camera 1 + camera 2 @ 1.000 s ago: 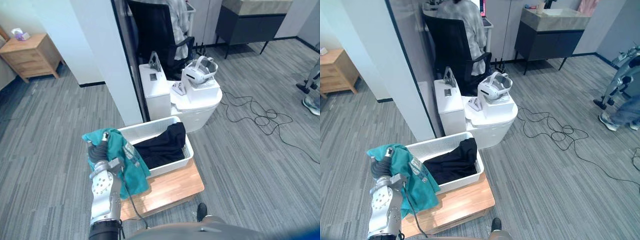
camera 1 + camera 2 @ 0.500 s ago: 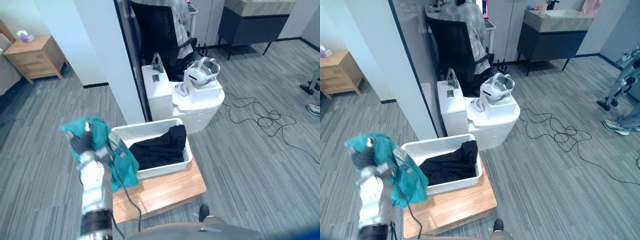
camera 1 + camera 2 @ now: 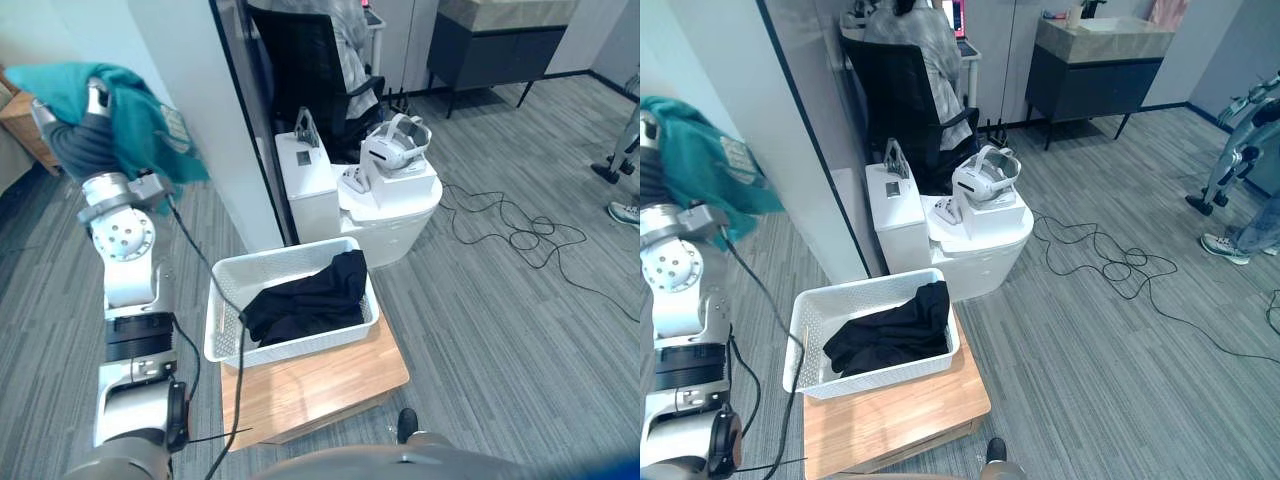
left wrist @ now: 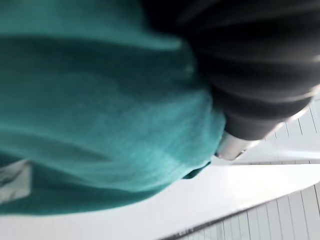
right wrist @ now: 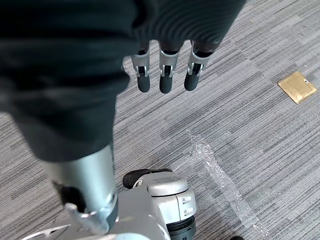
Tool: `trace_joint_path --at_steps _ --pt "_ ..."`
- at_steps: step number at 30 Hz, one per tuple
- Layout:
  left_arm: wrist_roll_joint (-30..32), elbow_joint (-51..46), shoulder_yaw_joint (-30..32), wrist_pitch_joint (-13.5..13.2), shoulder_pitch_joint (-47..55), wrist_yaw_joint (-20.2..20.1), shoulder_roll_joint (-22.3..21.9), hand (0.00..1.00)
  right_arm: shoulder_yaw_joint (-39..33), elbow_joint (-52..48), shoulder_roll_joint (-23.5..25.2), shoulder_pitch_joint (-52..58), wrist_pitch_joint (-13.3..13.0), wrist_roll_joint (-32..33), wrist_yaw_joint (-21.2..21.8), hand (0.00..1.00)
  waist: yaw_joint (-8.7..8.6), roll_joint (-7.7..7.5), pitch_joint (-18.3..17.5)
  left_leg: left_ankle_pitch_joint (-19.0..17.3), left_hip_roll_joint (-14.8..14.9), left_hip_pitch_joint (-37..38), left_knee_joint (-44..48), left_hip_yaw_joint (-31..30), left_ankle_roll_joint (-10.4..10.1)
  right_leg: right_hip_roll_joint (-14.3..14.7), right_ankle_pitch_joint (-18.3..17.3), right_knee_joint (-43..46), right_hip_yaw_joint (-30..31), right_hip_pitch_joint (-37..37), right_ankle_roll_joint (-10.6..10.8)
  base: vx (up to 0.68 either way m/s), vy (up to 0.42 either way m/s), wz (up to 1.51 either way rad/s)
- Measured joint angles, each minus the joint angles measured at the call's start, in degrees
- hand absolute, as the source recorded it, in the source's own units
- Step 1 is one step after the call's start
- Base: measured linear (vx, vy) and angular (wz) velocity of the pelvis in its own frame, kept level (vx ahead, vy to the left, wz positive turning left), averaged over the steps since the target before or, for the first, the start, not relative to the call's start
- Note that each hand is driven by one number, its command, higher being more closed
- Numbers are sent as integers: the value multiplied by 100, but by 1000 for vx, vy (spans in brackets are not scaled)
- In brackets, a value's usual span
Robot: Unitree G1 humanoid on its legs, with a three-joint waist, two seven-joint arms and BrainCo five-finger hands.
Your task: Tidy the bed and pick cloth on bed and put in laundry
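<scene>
Grey carpet floor [image 3: 500,330] w/ low wood table [image 3: 330,385] carrying white basket [image 3: 290,350]; black garment [image 3: 305,300] lying inside. L hand [image 3: 94,100] reaching high at far left, well apart from basket, teal cloth [image 3: 140,125] draping over it. Grip sitting under cloth, clamped on it. R hand [image 5: 167,70] pointing down over floor, fingers straight and apart, holding nothing.

The teal cloth [image 3: 135,115] drapes over the left hand [image 3: 78,142], hiding only part of it.
</scene>
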Motion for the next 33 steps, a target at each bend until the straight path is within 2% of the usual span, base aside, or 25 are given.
trace_joint_path --at_steps 5,11,17,20,26,30,33 --pt "22 270 -151 104 233 -245 -116 100 -22 -19 -8 13 1 1 20 0 -37 38 58 -8 -36 126 -31 6 17 -34 1 -3 4 94 11 -13 3 -2" --pt "527 726 -472 426 890 -506 -419 100 -25 -182 -10 68 14 0 56 0 -75 128 232 -67 -3 205 -33 119 29 2 -25 -4 54 138 22 -12 -5 -5" --pt "885 875 -675 555 1222 -686 -625 100 -26 -227 -9 69 11 0 55 0 -181 191 285 -82 34 250 -42 151 6 52 -34 -3 66 136 20 22 1 -4" --pt "903 874 -782 559 1453 -806 -915 100 -29 -219 -26 82 15 0 55 0 -187 240 335 -119 38 298 -48 210 -18 69 -33 -3 103 145 20 17 7 -11" --pt "1089 875 -1088 655 1897 -937 -1204 100 -26 -226 -32 80 15 -1 54 0 -230 275 381 -148 64 317 -45 297 -31 102 -34 -5 132 129 20 -2 -6 -5" --pt "1114 881 -1302 711 2335 -1129 -1506 100 -13 -264 -34 58 19 0 53 0 -245 325 569 -153 86 308 -38 327 -37 120 -63 -5 145 114 18 -13 -14 -2" --pt "1115 1110 -1420 754 2670 -1283 -1867 100 28 -299 -31 56 58 -4 52 0 -241 373 599 -170 137 258 -42 439 -64 188 -80 -5 216 9 4 -8 -41 -13"
